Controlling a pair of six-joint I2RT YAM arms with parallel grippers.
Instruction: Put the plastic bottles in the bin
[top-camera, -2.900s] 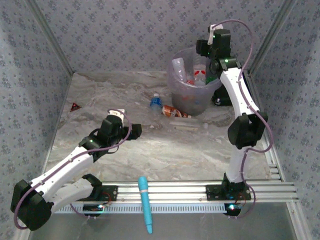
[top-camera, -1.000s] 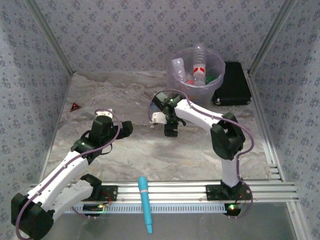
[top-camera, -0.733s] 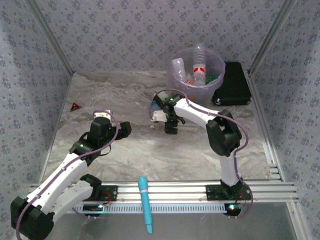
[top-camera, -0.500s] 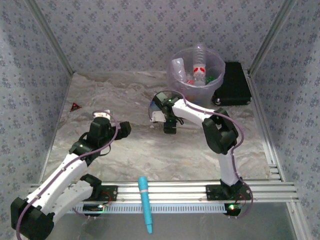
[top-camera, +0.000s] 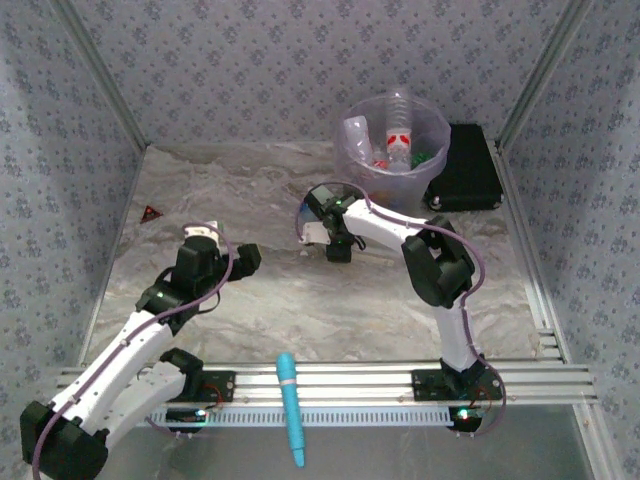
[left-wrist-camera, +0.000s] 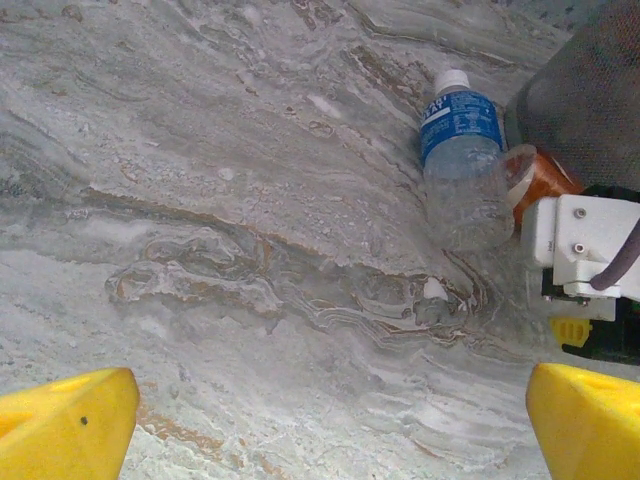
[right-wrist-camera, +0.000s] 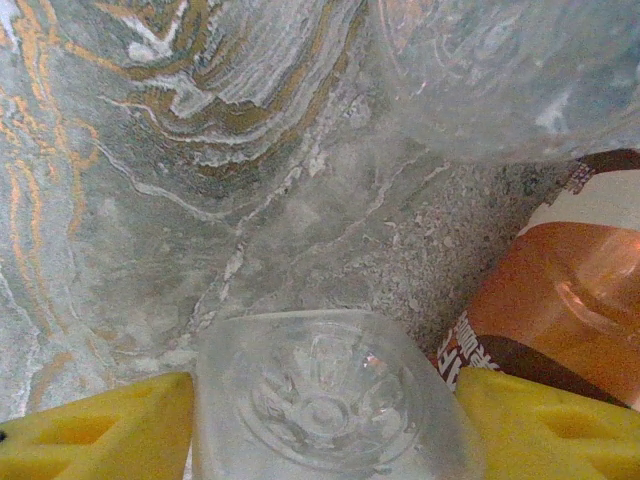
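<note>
Right gripper (right-wrist-camera: 325, 385) closing on clear bottle (right-wrist-camera: 330, 410) (orange-labelled bottle (right-wrist-camera: 570, 300) beside).

top: high, from near side, looking down | wrists: close over table (left-wrist-camera: 200, 250) | both share orange-labelled bottle (left-wrist-camera: 537, 178) (right-wrist-camera: 560, 300)

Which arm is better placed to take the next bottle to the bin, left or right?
Right. The right gripper is closing around a clear bottle, near the bin. The left gripper hangs open over bare table, apart from the blue-labelled bottle.
</note>
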